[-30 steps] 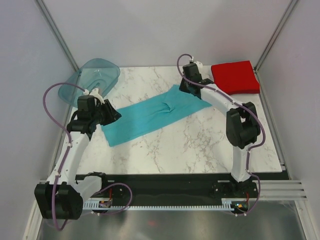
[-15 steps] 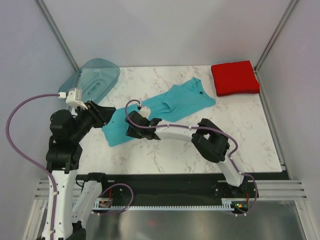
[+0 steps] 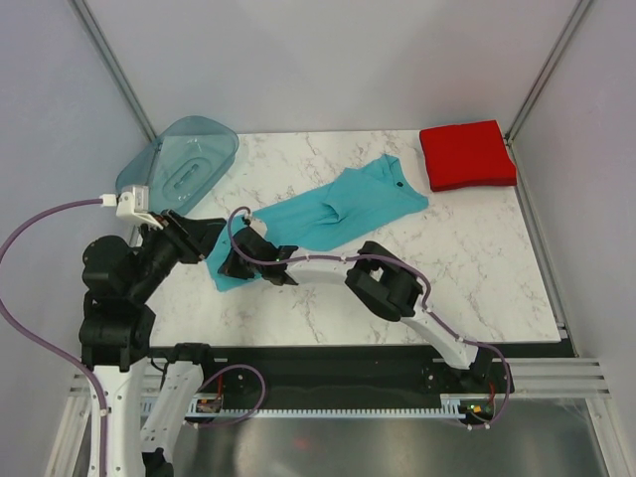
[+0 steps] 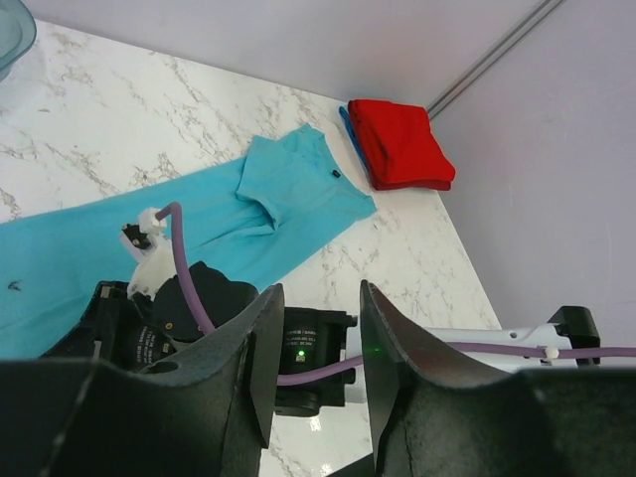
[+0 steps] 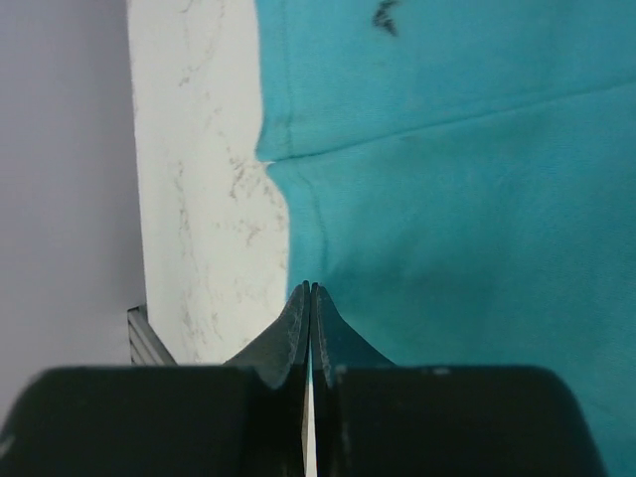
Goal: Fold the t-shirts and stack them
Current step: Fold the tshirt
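Since half a second back, your right arm has slid further along to the near-left end of the teal shirt (image 3: 338, 214).

Overhead: the right gripper (image 3: 231, 266) sits at that end. The shirt lies flat, diagonal across the table (image 3: 447, 268). The red shirt (image 3: 467, 154) is folded in the far right corner, and the tray (image 3: 184, 159) is far left. The left gripper (image 3: 209, 238) hangs near the shirt's end.

Left wrist: fingers (image 4: 263, 338) apart, nothing between them, right arm below.

Right wrist: fingers (image 5: 328, 328) pressed together at the shirt's edge. You cannot tell whether cloth is pinched.
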